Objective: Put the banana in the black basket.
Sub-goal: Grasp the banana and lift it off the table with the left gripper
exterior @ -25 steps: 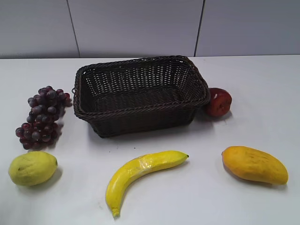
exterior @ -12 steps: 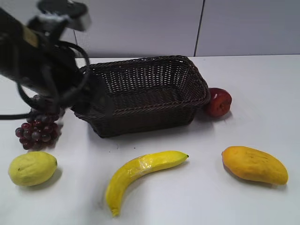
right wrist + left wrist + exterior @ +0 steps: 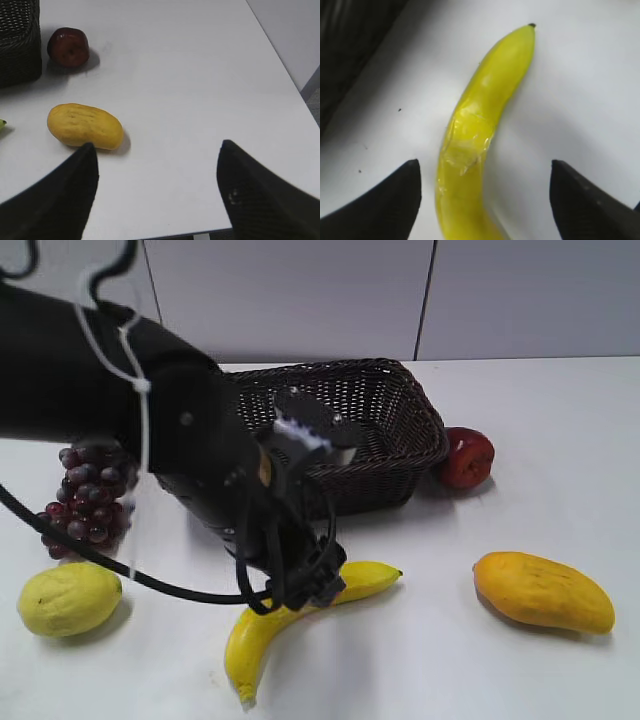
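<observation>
The banana lies on the white table in front of the black basket, its dark tip pointing right. My left gripper hangs just above the banana's middle. In the left wrist view the banana runs between the open fingers, which touch nothing; the left gripper is empty. The basket's dark wall is at the upper left. My right gripper is open and empty over bare table at the right; it does not show in the exterior view. The basket corner and the banana tip show at its left edge.
A mango lies at the front right, also in the right wrist view. A red apple sits beside the basket's right end. Purple grapes and a lemon are at the left. The table's right edge is near the right gripper.
The left arm has swung in from the upper left, across the front of the basket, and down over the banana. The fruits and the basket have not moved.
</observation>
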Available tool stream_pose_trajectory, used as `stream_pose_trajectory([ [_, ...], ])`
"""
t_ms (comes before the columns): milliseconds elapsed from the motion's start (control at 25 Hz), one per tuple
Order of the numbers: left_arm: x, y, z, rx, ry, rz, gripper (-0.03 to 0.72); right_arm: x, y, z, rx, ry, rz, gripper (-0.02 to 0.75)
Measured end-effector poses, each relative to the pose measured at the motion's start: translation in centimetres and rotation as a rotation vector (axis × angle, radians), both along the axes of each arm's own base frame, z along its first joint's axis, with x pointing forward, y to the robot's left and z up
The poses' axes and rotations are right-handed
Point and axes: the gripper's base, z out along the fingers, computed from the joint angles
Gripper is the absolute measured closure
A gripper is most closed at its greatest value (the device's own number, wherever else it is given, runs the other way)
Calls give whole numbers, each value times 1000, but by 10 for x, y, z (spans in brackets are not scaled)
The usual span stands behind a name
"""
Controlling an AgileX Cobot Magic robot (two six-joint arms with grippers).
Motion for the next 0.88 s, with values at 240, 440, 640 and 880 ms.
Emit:
stream_pose_trajectory([
  [240,4,-6,-44,94,51,-20,95,0,0,0,0,0,0,148],
  [440,9,-7,-66,141,34,-54,95,0,0,0,0,0,0,148],
  [640,13,-11,-72,125,11,-59,97,0,0,0,0,0,0,148],
  [880,15,-13,-76,112,-5,-62,248,0,0,0,0,0,0,148],
])
